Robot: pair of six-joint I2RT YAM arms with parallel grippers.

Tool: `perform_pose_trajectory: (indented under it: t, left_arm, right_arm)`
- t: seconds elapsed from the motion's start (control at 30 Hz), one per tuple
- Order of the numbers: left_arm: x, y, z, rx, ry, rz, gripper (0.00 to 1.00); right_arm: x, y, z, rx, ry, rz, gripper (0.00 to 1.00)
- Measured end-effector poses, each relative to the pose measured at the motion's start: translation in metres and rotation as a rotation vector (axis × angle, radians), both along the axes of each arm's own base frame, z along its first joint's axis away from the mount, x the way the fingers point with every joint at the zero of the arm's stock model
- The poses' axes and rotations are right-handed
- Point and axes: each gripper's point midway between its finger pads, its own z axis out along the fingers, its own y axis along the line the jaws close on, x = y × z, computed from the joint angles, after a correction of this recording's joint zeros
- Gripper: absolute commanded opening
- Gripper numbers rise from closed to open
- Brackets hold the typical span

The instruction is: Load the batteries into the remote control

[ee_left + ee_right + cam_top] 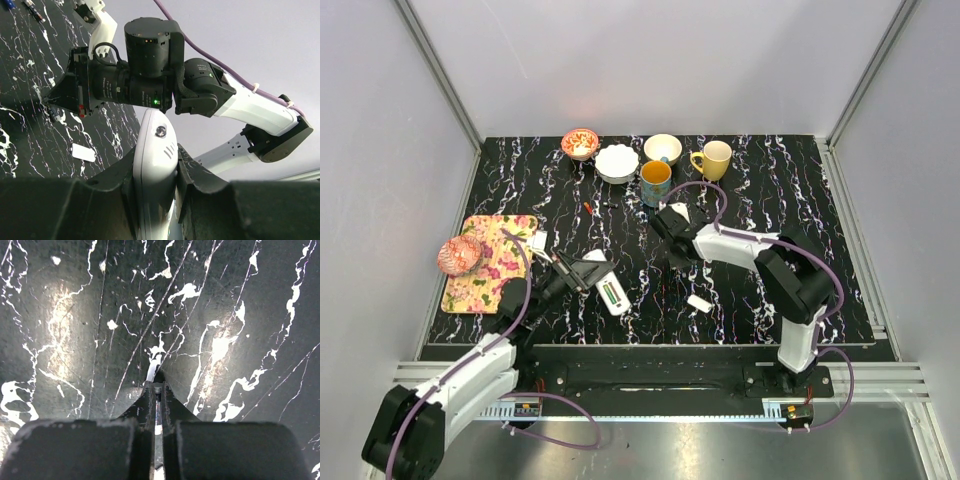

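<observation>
My left gripper (586,272) (157,153) is shut on the white remote control (612,296) (154,165), which it holds well above the table, left of centre. The remote's dark slot faces up in the top view. My right gripper (672,222) (158,386) points down at the black marbled table, fully shut. Two loose batteries (599,206) (33,10) lie on the table farther back, between the arms and the bowls.
A small white chip (698,302) (83,152) lies near the front, right of the remote. Bowls (617,163) and two mugs (656,183) line the back. A floral mat (492,262) with a pink object (460,256) lies at the left.
</observation>
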Motion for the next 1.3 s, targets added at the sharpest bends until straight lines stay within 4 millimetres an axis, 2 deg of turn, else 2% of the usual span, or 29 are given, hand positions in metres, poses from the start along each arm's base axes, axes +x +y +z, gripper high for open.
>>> perform_pose_trajectory:
  t: [0.37, 0.6, 0.83, 1.0, 1.17, 1.27, 1.3]
  left_arm:
    - [-0.003, -0.012, 0.008, -0.052, -0.023, -0.088, 0.00]
    - [-0.003, -0.013, 0.009, -0.059, -0.024, -0.096, 0.00]
    - [-0.006, -0.010, 0.011, -0.041, -0.043, -0.086, 0.00]
    - [-0.006, -0.006, 0.015, -0.027, -0.061, -0.056, 0.00]
    - [-0.004, -0.004, 0.014, -0.024, -0.054, -0.037, 0.00]
    - [-0.004, -0.003, 0.015, -0.025, -0.052, -0.030, 0.00]
    - [-0.004, -0.003, 0.015, -0.025, -0.052, -0.027, 0.00]
  right_arm:
    - [0.001, -0.009, 0.000, -0.055, -0.024, 0.083, 0.00]
    - [0.009, -0.014, -0.001, -0.003, -0.015, 0.009, 0.00]
    - [0.032, -0.032, -0.001, 0.183, 0.013, -0.265, 0.00]
    - [0.030, -0.033, -0.001, 0.334, 0.029, -0.532, 0.00]
    - [0.026, -0.038, -0.002, 0.530, 0.038, -0.893, 0.00]
    - [0.026, -0.038, -0.002, 0.611, 0.045, -1.052, 0.00]
    - [0.027, -0.038, -0.002, 0.634, 0.046, -1.096, 0.04]
